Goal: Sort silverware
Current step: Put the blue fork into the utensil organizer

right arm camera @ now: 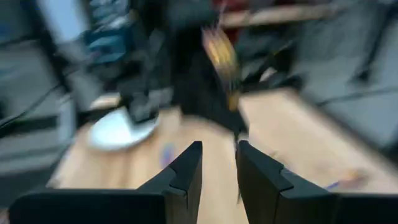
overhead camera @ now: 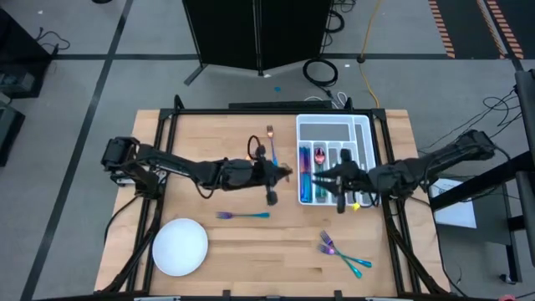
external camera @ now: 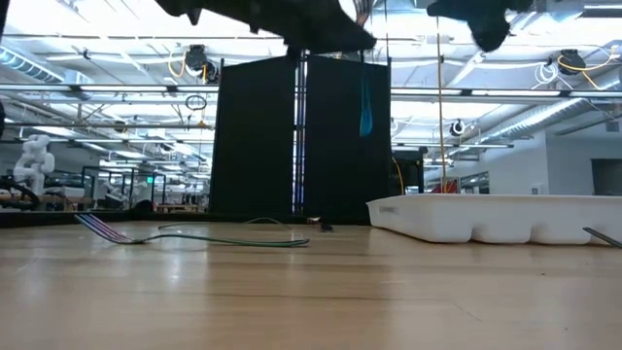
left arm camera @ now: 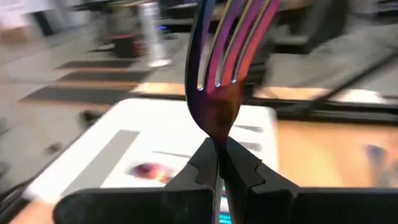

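Beside the tray [overhead camera: 361, 125], mid-counter: left end effector [left arm camera: 217, 163] pinching fork [left arm camera: 227, 68] by its handle; right end effector [right arm camera: 217, 163] parted, empty, close by. Risk: fork slipping, arms colliding.

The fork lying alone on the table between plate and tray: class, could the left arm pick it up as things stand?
Probably not yet: the left gripper is shut on another fork, though the lone fork lies uncovered nearby.

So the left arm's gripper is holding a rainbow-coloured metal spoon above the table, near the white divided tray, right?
Not quite: it is a fork, not a spoon. The left wrist view shows the left gripper shut on a rainbow-coloured metal fork, its tines plainly visible. The rest holds: it is above the table, near the white divided tray.
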### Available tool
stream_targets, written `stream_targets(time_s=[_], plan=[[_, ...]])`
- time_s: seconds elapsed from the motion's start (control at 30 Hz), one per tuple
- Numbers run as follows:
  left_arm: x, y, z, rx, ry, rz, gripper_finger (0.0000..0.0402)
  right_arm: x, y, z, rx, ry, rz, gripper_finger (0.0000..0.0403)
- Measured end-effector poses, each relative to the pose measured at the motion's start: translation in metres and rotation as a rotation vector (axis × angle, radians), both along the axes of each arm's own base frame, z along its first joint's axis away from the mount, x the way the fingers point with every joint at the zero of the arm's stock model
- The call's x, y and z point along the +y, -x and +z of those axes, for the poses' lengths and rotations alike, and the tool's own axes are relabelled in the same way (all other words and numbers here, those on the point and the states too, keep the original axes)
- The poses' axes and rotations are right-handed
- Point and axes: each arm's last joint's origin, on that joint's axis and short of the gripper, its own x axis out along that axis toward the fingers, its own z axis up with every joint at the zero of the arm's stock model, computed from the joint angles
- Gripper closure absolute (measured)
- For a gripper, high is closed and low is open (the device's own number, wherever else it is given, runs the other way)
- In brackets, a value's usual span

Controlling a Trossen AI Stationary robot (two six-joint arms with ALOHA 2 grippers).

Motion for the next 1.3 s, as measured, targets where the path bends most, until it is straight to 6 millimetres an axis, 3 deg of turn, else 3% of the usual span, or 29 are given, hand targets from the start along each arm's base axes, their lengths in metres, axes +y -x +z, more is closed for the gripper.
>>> stream_targets(time_s=[0.13, 0.3, 0.43, 0.7, 1.3], plan=[[0.007, -0.004, -0.005, -0.009, 0.020, 0.100, 0.0394, 0.015, -0.015, 0.000, -0.074, 0.154, -0.137, 0.0316], [0.004, -0.012, -0.004, -0.022, 0.013, 0.078, 0.0394, 0.028, -0.045, -0.017, -0.080, 0.340, -0.184, 0.0316], [-0.002, -0.015, -0.006, 0.005, -0.029, 0.053, 0.0394, 0.030, -0.055, -0.024, -0.053, 0.455, -0.316, 0.0316], [-0.001, -0.016, -0.008, 0.016, -0.032, 0.033, 0.0394, 0.030, -0.057, -0.020, -0.095, 0.472, -0.334, 0.0316], [-0.001, -0.017, -0.006, -0.004, -0.020, -0.011, 0.0394, 0.016, -0.074, -0.035, -0.067, 0.451, -0.364, 0.0317]])
